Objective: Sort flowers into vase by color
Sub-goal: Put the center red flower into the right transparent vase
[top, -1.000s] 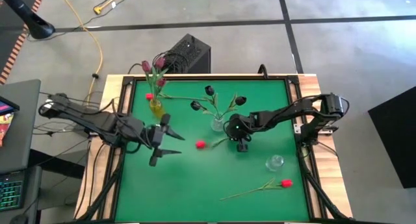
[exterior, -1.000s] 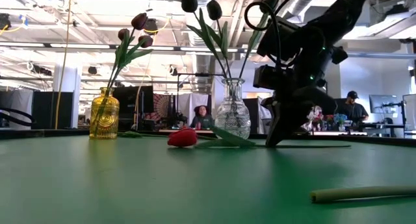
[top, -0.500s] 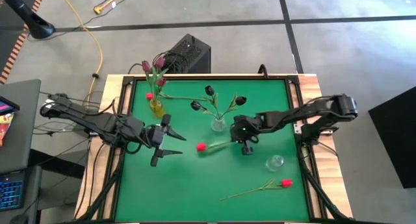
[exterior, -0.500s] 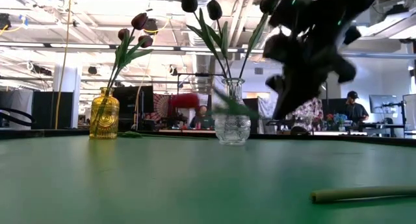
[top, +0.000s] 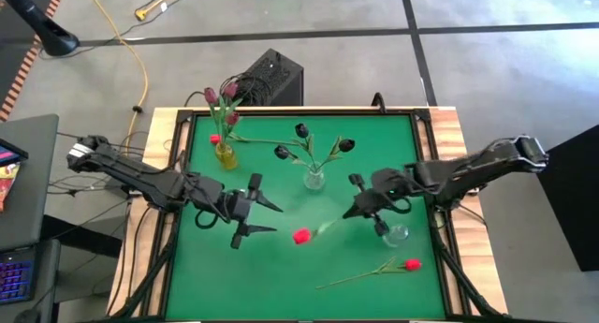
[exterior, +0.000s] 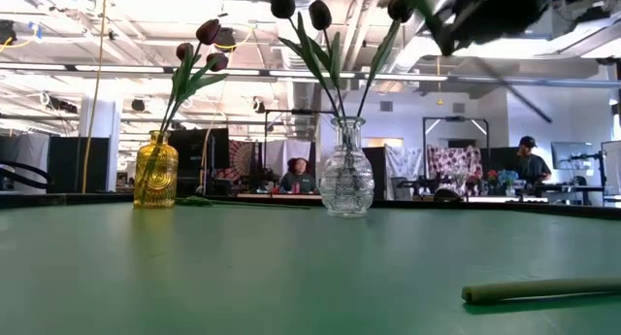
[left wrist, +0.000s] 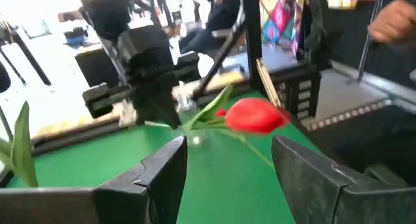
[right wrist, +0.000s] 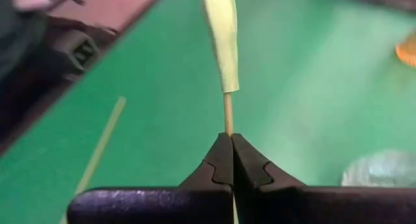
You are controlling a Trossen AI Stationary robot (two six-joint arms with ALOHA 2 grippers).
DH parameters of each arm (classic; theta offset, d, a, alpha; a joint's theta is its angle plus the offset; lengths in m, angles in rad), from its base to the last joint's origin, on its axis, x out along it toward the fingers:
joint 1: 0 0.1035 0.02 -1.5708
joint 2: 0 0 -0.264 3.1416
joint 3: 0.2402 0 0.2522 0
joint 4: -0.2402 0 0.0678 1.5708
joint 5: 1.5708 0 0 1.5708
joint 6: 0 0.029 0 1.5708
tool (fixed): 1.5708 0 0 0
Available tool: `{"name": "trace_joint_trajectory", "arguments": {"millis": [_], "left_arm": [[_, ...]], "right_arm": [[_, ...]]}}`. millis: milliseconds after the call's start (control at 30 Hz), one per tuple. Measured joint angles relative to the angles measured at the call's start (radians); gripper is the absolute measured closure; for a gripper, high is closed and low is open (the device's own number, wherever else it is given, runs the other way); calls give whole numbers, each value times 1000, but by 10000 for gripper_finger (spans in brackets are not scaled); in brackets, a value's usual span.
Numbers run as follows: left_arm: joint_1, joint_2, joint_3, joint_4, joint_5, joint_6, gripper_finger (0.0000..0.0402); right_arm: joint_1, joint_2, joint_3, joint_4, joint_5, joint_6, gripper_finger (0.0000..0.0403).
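Three red tulips remain unsorted: one red artificial tulip [top: 301, 236] hangs above the green table [top: 271, 276], its thin stem pinched in the right gripper [top: 354, 211], fingers fully shut; another red tulip [top: 411, 264] lies near the front edge, a third near the back. Dark tulips [top: 301, 131] stand in the clear glass vase [top: 314, 180], maroon ones [top: 220, 95] in the yellow glass vase [top: 224, 155]. A small clear vase [top: 396, 234] stands empty, judged the reds' destination. The left gripper [top: 264, 217] waits close by, fingers half open, holding nothing.
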Motion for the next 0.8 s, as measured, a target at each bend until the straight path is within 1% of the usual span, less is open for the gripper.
{"name": "trace_joint_trajectory", "arguments": {"millis": [133,300,400,467,600,667,733,800], "left_arm": [[1,62,0,110,2,7,189],[1,193,0,266,26,3,189],[1,295,0,405,27,-7,189],[1,364,0,527,27,-8,189],[0,487,0,764,24,-8,189],[-2,544,6,865,1,-12,189],[-8,598,29,922,-29,-19,189],[-14,655,68,944,-60,-17,189]], "right_arm": [[62,-58,0,27,2,18,386],[131,-81,1,101,5,25,386],[161,-81,1,129,6,33,386],[174,-78,1,147,11,58,385],[201,-77,1,160,57,93,385],[218,-77,1,163,84,101,385],[232,-77,1,166,118,104,385],[244,-77,1,172,148,104,385]]}}
